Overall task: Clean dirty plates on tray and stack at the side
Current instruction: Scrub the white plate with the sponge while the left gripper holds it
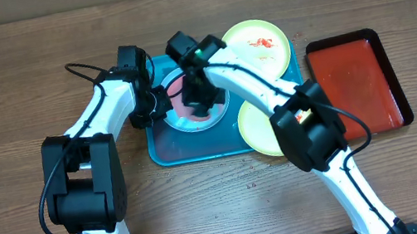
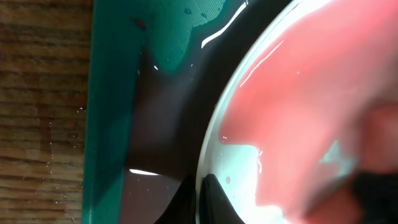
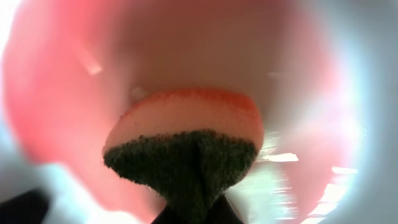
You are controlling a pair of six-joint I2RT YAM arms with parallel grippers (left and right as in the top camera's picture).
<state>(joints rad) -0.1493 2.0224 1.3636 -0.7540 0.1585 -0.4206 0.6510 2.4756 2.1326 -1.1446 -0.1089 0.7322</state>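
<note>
Overhead: light blue plate (image 1: pixel 181 114) lies in the left half of the tray (image 1: pixel 165 151), centre washed pink with sauce. Right gripper (image 1: pixel 199 101) over plate centre, clamped on a sponge (image 3: pixel 186 143) pressed to the plate, likely scrubbing. Left gripper (image 1: pixel 154 104) nearer the tray's left edge, at the plate rim, probably steadying; whether it grips, cannot tell.

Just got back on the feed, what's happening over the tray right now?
The right end effector holds a sponge down on the light blue plate, which sits in the turquoise tray with red smeared across its middle. The left end effector is at that plate's left rim; its grip is unclear. The far yellow-green plate, with red sauce on it, and the near yellow-green plate lie at the tray's right edge.
</note>
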